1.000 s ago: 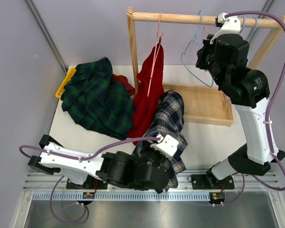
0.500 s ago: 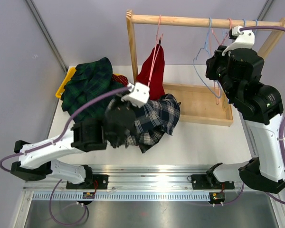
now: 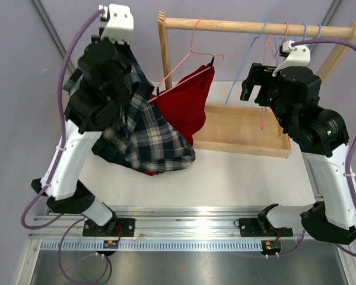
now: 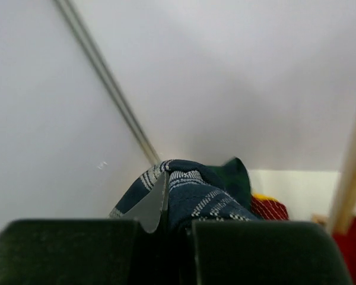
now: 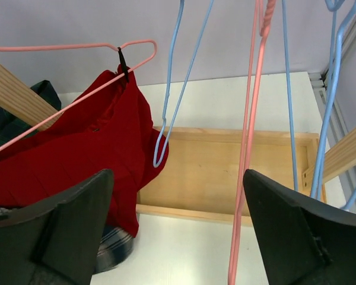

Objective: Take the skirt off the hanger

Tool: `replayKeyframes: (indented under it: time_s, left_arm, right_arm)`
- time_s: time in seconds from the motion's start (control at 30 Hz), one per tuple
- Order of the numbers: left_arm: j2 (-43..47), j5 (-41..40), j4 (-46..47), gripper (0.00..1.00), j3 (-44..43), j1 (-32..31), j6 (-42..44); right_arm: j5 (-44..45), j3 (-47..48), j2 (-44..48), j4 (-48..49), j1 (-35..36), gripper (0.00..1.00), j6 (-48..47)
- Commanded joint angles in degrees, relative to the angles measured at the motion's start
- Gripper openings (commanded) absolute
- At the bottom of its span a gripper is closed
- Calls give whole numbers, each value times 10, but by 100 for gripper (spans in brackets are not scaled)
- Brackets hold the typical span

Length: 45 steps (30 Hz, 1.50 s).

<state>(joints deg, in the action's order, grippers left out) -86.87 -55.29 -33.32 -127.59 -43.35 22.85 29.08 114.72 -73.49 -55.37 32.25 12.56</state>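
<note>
We see the left pincer clamped tight on a fold of the plaid skirt, raised high toward 10 o'clock in the overhead view. The cloth drapes from it down over the counter, free of any hanger. Near 12 o'clock the red skirt hangs clipped to a tilted pink hanger on the wooden rack, its lower edge behind the plaid cloth. The right pincer gapes wide, gripping nothing, toward 2 o'clock among the blue hangers, above the rack's wooden tray.
</note>
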Motion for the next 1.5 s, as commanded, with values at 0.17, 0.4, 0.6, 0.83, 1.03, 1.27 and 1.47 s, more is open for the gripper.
replayKeyframes:
  time_s: [0.17,0.4,0.6,0.83,1.03,1.27,1.47]
  left_arm:
    - [-95,21,123,0,-104,116,77]
    - [-160,41,119,2,-85,192,33]
    - [-247,-19,137,6,-81,218,46]
    - [-304,-54,110,53,-81,252,10]
    - [-308,-104,100,99,-49,249,-11]
    - [-225,70,-124,99,-32,245,-223]
    - [-56,271,-84,99,136,233,-287]
  right_arm:
    - [-3,-29,37,33,-3,99,0]
    - [-10,-53,59,39,-3,100,0]
    - [-23,-70,69,41,-2,100,3]
    - [-61,-77,77,55,-3,99,1]
    - [-220,-75,79,105,-2,99,-7]
    - [-354,28,-21,105,-3,94,14]
    - [-414,96,-108,128,1,92,51]
